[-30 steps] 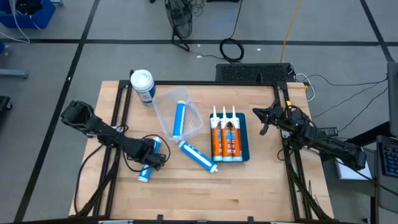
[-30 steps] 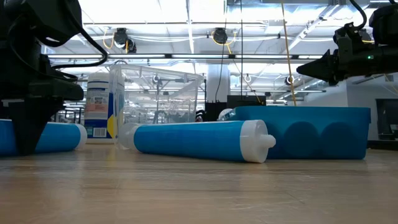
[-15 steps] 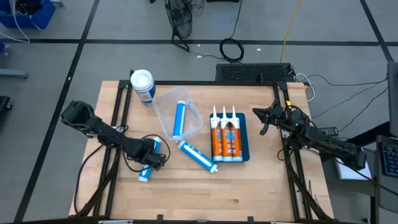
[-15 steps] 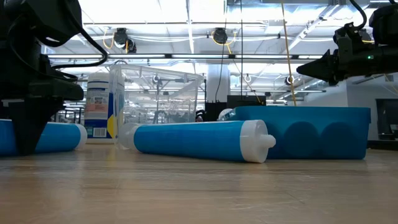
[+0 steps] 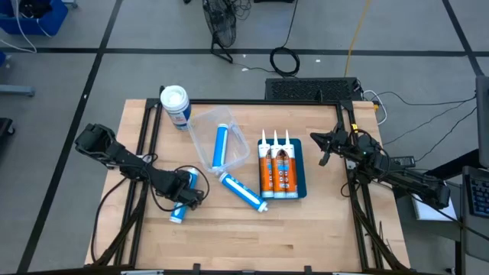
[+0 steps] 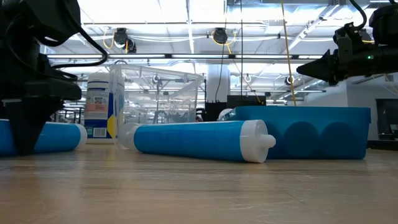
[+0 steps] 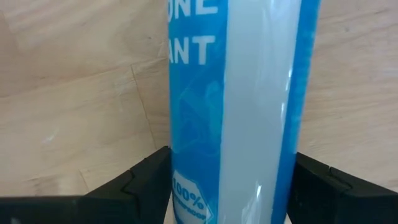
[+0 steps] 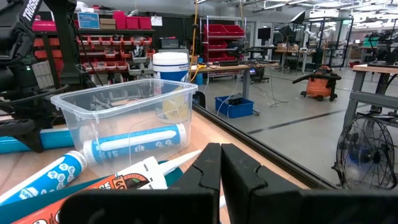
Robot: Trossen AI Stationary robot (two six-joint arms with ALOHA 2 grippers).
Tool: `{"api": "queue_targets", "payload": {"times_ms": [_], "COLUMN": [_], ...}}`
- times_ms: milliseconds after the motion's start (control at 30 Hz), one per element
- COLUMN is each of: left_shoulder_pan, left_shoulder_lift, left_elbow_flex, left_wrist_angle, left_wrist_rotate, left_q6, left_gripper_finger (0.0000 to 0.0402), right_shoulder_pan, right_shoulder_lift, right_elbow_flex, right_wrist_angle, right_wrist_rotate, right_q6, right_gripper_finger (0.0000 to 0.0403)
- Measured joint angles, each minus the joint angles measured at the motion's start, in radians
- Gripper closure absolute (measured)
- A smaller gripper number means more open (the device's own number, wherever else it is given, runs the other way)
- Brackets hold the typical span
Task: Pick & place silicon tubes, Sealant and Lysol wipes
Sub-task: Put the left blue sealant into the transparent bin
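While the left hand [image 5: 186, 192] is set low at the counter's [image 5: 306, 229] eight o'clock, a blue silicone tube [image 7: 236, 106] is lying between its open fingers [image 7: 140, 180]. The Lysol wipes [image 5: 175, 105] are stood upright at eleven o'clock. A clear bin [image 5: 218, 142] just left of centre is seen holding one tube [image 5: 221, 147]; another tube [image 5: 243, 191] is laid near the centre. Three sealant cartridges [image 5: 276, 169] are kept in a blue tray [image 5: 299, 174] right of centre. The right hand [image 5: 326, 143] is held clenched and empty at three o'clock.

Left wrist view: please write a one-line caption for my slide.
Left gripper straddling a blue-and-white silicone tube lying on the wooden table.
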Motion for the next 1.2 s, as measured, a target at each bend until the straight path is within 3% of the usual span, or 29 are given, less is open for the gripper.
{"api": "queue_targets", "payload": {"times_ms": [167,333,633,933,1200], "left_shoulder_pan": [0.0,0.002,0.02,-0.013,-0.05], "left_shoulder_lift": [0.0,-0.001,-0.03,-0.185,-0.227], "left_elbow_flex": [0.0,0.0,0.006,0.189,0.38], "left_wrist_angle": [0.0,0.002,0.014,-0.161,-0.19], "left_wrist_rotate": [0.014,0.039,0.043,-0.186,-0.464], "left_q6": [0.044,0.047,0.092,0.14,0.359], "left_gripper_finger": [0.0144,0.0187,0.0187,0.0187,0.0187], "right_shoulder_pan": [0.0,0.0,0.0,0.0,0.0], "right_shoulder_lift": [0.0,0.0,0.0,0.0,0.0], "right_elbow_flex": [0.0,0.0,0.0,-0.001,-0.001], "right_wrist_angle": [0.0,0.0,0.0,0.0,0.0], "right_wrist_rotate": [0.0,0.0,0.0,0.0,0.0], "right_q6": [0.0,0.0,0.0,0.0,0.0], "right_gripper_finger": [0.0403,0.0403,0.0403,0.0403,0.0403]}}
